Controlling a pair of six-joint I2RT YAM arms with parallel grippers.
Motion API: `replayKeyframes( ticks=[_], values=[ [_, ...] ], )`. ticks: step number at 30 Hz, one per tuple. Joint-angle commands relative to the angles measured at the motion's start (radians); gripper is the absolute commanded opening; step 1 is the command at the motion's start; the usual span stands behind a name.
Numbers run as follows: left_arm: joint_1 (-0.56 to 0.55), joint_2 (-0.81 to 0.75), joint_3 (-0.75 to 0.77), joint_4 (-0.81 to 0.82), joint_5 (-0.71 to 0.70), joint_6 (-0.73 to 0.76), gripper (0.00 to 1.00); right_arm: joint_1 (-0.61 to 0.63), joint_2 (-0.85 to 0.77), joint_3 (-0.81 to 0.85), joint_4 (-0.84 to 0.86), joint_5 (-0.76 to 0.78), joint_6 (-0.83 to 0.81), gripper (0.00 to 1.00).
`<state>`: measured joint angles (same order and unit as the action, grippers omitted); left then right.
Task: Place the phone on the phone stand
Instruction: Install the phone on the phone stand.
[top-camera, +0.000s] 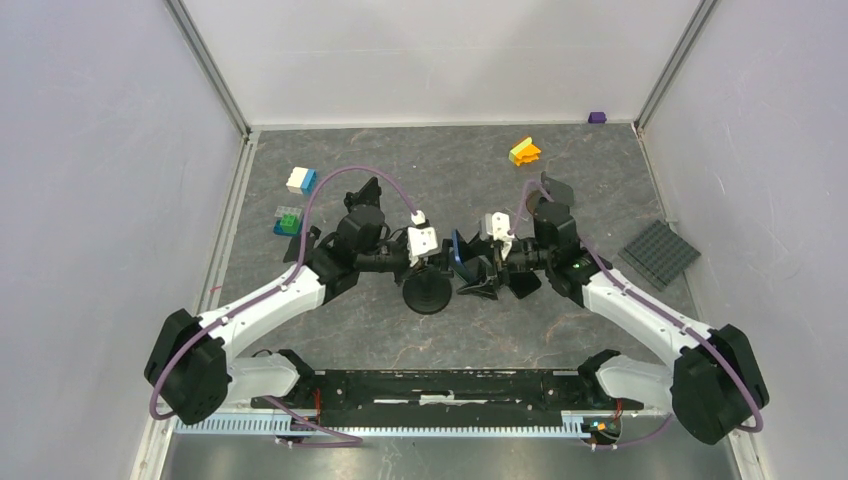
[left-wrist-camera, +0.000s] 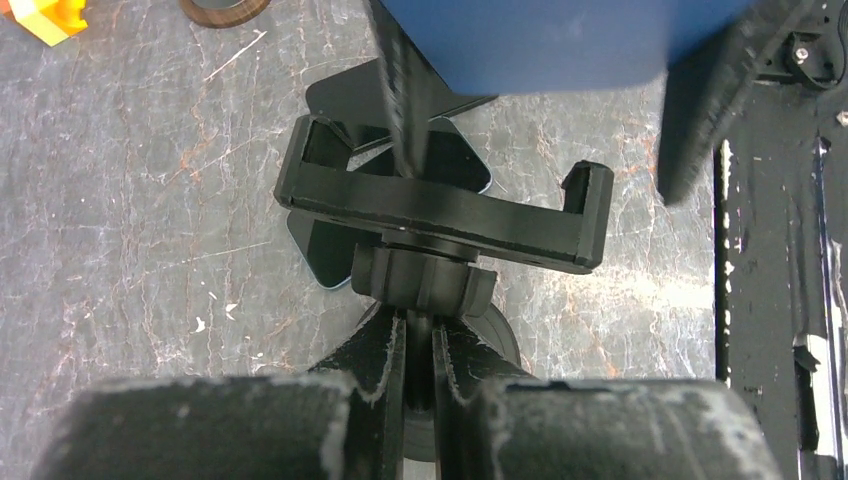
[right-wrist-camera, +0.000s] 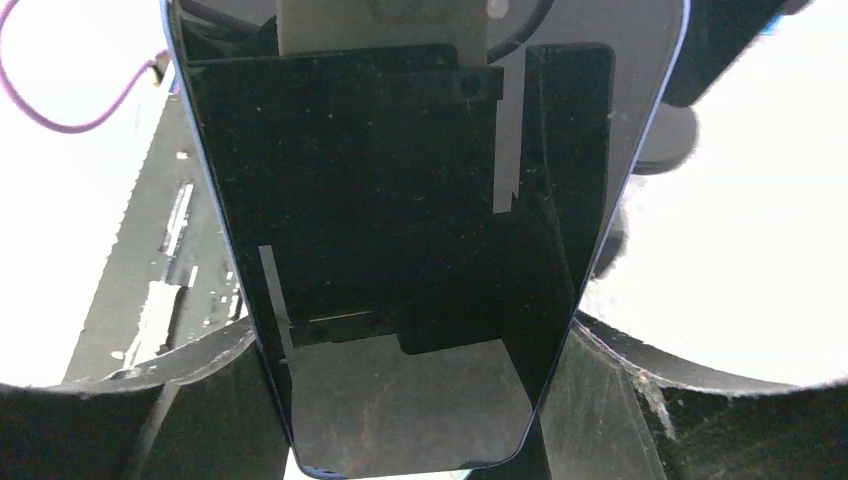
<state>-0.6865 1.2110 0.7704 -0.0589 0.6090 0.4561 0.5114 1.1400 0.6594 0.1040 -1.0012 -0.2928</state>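
The two arms meet head to head in the middle of the top view, over the dark marbled table (top-camera: 330, 170). The left gripper (left-wrist-camera: 418, 350) is clamped tight on the stem of the black phone stand (left-wrist-camera: 440, 215), just below the knob under its cradle. The stand's round base shows at the centre of the top view. The right gripper (right-wrist-camera: 410, 400) has its jaws spread wide and pinches the phone (right-wrist-camera: 400, 250) by its long edges, the dark screen facing that wrist camera. In the left wrist view the phone's blue back fills the top edge, just above the cradle; I cannot tell whether it touches it. A yellow-orange block (top-camera: 524, 151) lies upper right, and a grey studded plate (top-camera: 660, 253) lies at the right.
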Motion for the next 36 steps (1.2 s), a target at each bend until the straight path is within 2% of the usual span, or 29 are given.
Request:
replayKeyframes(
  ticks=[1,10,21,28,32,36],
  values=[
    [0.001,-0.002,-0.002,0.174,0.006,-0.107,0.02,0.034,0.042,0.039,0.097,-0.089,0.043,0.00],
    [0.005,0.006,-0.024,0.224,0.110,-0.165,0.02,0.045,0.101,0.048,0.094,-0.090,0.017,0.00],
    [0.008,0.015,-0.044,0.248,0.185,-0.185,0.02,0.047,0.133,0.056,0.176,-0.077,0.067,0.00],
    [0.007,0.038,-0.043,0.249,0.309,-0.193,0.02,0.057,0.151,0.049,0.216,-0.013,0.081,0.00],
    [0.000,0.047,-0.029,0.209,0.394,-0.180,0.02,0.060,0.174,0.061,0.218,0.008,0.071,0.00],
    [-0.024,0.057,-0.013,0.150,0.421,-0.147,0.02,0.067,0.190,0.077,0.201,0.030,0.052,0.00]
  ],
)
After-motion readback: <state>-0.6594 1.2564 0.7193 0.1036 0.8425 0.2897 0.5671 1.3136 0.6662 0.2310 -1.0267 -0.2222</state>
